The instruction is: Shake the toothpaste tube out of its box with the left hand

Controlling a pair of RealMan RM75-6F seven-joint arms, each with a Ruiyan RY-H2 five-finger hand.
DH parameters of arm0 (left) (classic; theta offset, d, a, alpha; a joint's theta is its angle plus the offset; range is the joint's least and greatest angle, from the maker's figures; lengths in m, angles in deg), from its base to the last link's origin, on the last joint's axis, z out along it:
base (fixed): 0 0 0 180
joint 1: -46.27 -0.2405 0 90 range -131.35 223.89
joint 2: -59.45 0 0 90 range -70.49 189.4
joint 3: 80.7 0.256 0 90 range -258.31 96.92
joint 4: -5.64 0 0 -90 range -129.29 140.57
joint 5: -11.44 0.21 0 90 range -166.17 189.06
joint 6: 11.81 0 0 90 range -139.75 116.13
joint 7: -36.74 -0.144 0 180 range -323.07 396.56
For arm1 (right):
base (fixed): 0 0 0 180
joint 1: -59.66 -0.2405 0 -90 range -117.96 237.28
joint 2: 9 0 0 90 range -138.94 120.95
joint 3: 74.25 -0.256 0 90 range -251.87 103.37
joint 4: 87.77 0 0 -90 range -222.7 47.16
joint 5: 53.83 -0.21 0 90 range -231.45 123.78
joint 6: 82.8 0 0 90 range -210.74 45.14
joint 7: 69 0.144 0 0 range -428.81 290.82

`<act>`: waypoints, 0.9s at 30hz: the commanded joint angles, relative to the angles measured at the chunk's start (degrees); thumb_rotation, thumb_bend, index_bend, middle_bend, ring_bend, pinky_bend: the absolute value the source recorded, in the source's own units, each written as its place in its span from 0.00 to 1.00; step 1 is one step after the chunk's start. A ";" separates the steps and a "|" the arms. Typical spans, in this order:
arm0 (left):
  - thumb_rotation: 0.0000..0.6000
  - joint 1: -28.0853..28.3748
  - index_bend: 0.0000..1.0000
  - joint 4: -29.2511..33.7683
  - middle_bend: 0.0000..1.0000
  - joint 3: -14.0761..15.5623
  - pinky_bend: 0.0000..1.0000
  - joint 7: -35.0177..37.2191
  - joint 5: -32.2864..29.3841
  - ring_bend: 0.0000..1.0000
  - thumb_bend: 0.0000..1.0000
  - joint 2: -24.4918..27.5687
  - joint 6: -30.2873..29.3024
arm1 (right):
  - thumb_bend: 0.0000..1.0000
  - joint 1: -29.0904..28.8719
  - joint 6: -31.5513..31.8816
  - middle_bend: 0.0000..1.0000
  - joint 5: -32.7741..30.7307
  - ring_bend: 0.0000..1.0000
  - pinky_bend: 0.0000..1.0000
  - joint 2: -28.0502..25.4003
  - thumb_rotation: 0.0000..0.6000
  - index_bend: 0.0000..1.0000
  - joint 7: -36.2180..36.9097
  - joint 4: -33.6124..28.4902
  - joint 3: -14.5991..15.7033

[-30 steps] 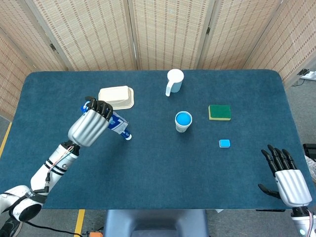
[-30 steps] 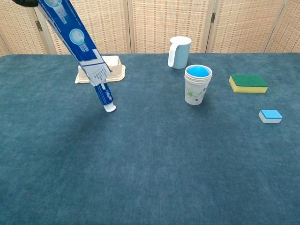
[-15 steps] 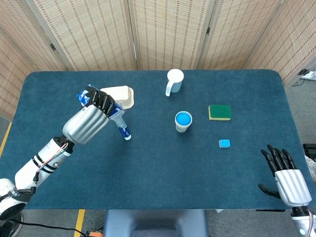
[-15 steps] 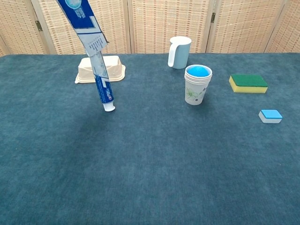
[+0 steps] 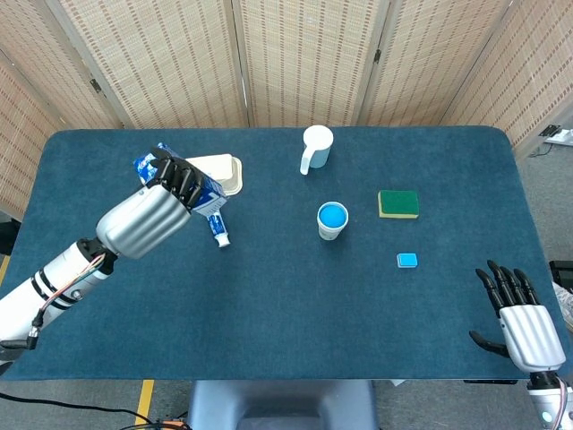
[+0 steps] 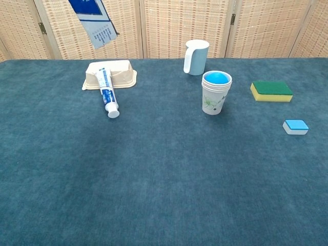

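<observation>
On table (image 5: pixel 286 305), tube (image 6: pixel 107 95) seemingly below fingers (image 5: pixel 179 179).

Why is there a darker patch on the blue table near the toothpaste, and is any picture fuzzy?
In the chest view, the darker patch on the table just in front of the toothpaste tube is a soft shadow, probably cast from above by the raised box or the arm holding it. In the head view, the left hand and box look sharp, not fuzzy; light is even, without glare.

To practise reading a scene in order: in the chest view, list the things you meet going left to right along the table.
Toothpaste tube → white jug → paper cup → sponge → small blue block. The tray behind the tube overlaps it, so it is left out.
</observation>
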 commanded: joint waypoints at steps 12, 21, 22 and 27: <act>1.00 -10.09 0.32 -6.87 0.45 1.18 0.45 33.48 -3.85 0.52 0.24 -18.99 -15.97 | 0.18 0.55 1.53 0.00 2.16 0.00 0.00 0.34 1.00 0.00 -0.41 0.04 0.78; 1.00 -13.33 0.30 -22.83 0.44 6.13 0.43 54.53 -9.14 0.49 0.23 -31.03 -10.87 | 0.18 0.94 2.49 0.00 2.61 0.00 0.00 0.31 1.00 0.00 -0.11 0.25 0.79; 1.00 -13.75 0.30 -25.74 0.44 6.81 0.44 56.79 -8.82 0.50 0.23 -33.04 -10.73 | 0.18 0.99 2.61 0.00 2.65 0.00 0.00 0.31 1.00 0.00 -0.01 0.29 0.77; 1.00 -15.44 0.32 -37.04 0.44 8.54 0.44 66.92 -6.48 0.50 0.23 -39.57 -12.13 | 0.18 1.16 2.92 0.00 2.74 0.00 0.00 0.12 1.00 0.00 0.58 0.42 0.81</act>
